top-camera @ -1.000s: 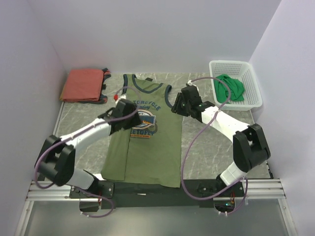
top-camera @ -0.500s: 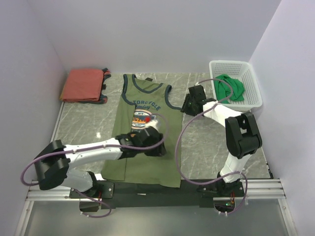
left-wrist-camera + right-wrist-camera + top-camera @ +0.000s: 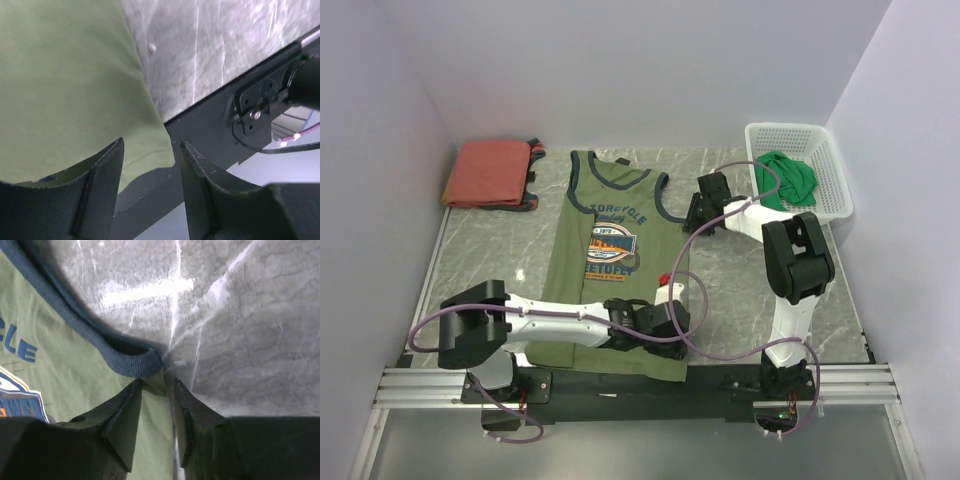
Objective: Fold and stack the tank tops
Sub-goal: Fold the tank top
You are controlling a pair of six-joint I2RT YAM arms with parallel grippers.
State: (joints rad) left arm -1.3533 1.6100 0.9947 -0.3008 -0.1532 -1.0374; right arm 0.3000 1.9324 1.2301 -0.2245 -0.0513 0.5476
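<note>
The olive green tank top (image 3: 615, 270) with navy trim and a chest graphic lies flat at the table's centre. My left gripper (image 3: 670, 312) is open at its near right hem corner; in the left wrist view the gripper (image 3: 151, 145) straddles that corner of the olive cloth (image 3: 65, 75). My right gripper (image 3: 695, 215) is at the top's right side; in the right wrist view the gripper (image 3: 156, 382) has its jaws narrowly apart over the side edge, just below the navy armhole trim (image 3: 130, 360). The rust-red top (image 3: 490, 172) lies folded at the back left. The bright green top (image 3: 788, 180) lies bunched in the basket.
A white mesh basket (image 3: 785, 130) stands at the back right against the wall. The table (image 3: 750, 290) is grey marble, with white walls on three sides. The black base rail (image 3: 210, 130) runs just beyond the hem. Purple cables loop beside both arms.
My left gripper swung from the top's chest down to the near right hem corner. My right gripper shifted slightly onto the right armhole edge.
</note>
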